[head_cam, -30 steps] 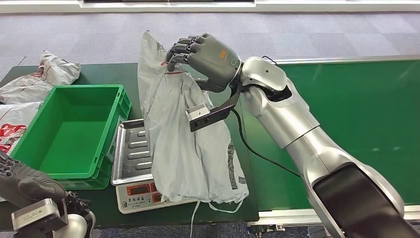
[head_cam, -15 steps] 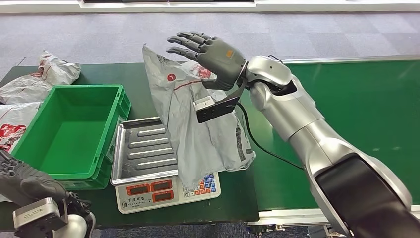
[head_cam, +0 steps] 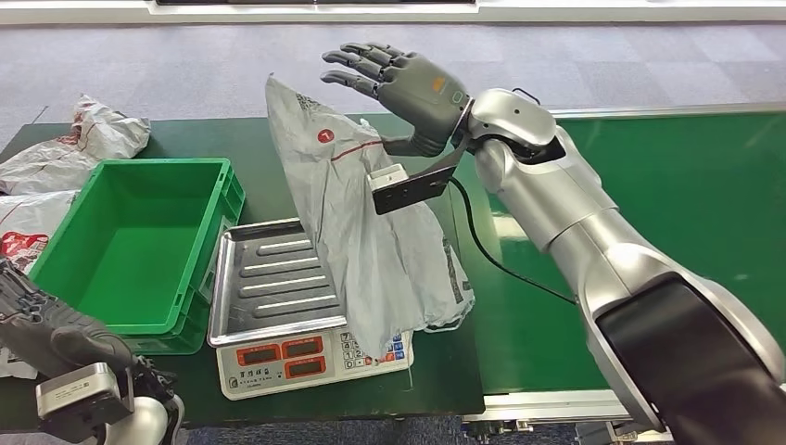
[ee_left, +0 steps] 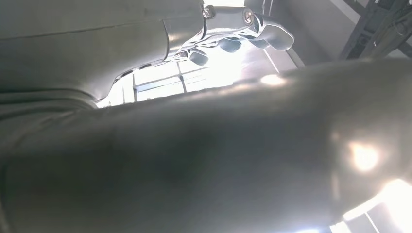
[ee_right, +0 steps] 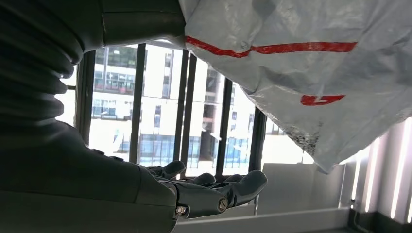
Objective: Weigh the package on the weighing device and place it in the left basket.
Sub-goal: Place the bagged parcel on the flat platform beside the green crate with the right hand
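Fingers spread and empty, the right hand [head_cam: 408, 88] hovers above the package [head_cam: 371, 241], a grey mailer bag with red markings that slumps half upright, leaning off the right edge of the scale [head_cam: 278, 306]. Its lower end drapes over the scale's keypad and spills onto the table [head_cam: 445, 371]; much of the steel pan beside it lies bare. For a true reading the bag likely needs to sit wholly on the pan, so the sound course is to regrasp it near the upper fold and lay it flat toward the pan's middle, clear of the table and of the basket [head_cam: 130, 241] just to the left. Thin, floppy plastic may slide or fold under a loose hold, so a firm pinch seems wise. The left hand [head_cam: 46, 329] waits low at the near left; whether its fingers are spread or curled cannot be told.
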Controlling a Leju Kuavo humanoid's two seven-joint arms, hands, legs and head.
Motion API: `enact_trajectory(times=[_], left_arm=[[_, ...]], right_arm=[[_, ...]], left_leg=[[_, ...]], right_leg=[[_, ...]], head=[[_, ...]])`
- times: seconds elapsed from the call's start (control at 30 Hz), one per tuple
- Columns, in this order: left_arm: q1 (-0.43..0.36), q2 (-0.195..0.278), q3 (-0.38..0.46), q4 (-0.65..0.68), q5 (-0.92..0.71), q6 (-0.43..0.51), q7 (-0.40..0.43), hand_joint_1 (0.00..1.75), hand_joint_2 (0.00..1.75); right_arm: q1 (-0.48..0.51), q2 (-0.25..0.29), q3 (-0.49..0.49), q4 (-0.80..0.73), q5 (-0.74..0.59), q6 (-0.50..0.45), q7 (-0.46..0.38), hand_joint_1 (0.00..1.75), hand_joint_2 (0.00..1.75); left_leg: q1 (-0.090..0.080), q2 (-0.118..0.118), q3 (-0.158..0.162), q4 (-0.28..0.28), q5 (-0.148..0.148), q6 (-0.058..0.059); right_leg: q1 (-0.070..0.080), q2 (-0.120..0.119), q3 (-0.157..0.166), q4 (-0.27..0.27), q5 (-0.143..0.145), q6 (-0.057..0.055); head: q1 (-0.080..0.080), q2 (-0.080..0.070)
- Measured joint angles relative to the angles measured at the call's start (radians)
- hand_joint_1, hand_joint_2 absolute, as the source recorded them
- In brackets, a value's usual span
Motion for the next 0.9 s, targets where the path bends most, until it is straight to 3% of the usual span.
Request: enact_trajectory(times=[0.1,0.3,0.37,0.63,0.9], left_arm=[[-0.004,0.004,-0.004,0.008,0.013,0.000,0.000,0.00,0.00],[-0.021,0.015,-0.018,0.030,0.043,0.000,0.000,0.00,0.00],[-0.023,0.017,-0.023,0.035,0.054,0.000,0.000,0.00,0.00],[-0.016,0.017,-0.045,0.044,0.086,0.000,0.000,0.00,0.00],[0.006,0.017,-0.071,0.044,0.120,0.000,0.000,0.00,0.00]], right_arm=[[-0.007,-0.003,-0.005,0.003,-0.026,-0.012,0.000,0.00,0.00],[-0.035,0.001,-0.054,0.032,-0.168,0.206,0.008,0.00,0.00],[-0.049,0.014,-0.064,0.041,-0.170,0.228,0.036,0.00,0.00],[-0.097,0.104,-0.016,0.018,-0.195,0.162,0.190,0.00,0.00],[-0.165,0.127,0.121,-0.014,-0.333,0.126,0.209,0.00,0.00]], left_leg=[[0.000,0.000,0.000,0.000,0.000,0.000],[0.000,0.000,0.000,0.000,0.000,0.000],[0.000,0.001,0.000,0.000,0.000,0.000],[0.001,0.002,-0.001,0.000,0.000,-0.001],[0.001,0.002,-0.001,0.000,0.000,-0.001]], right_leg=[[0.000,0.000,0.000,0.000,0.000,0.000],[0.000,0.000,0.000,0.000,0.001,0.000],[0.000,0.001,0.000,0.000,0.001,0.000],[0.001,0.003,-0.002,0.001,0.001,-0.001],[0.001,0.002,-0.002,0.000,0.001,-0.001]], head=[[0.000,0.000],[0.000,0.000],[0.000,0.000],[0.000,0.000],[0.000,0.000]])
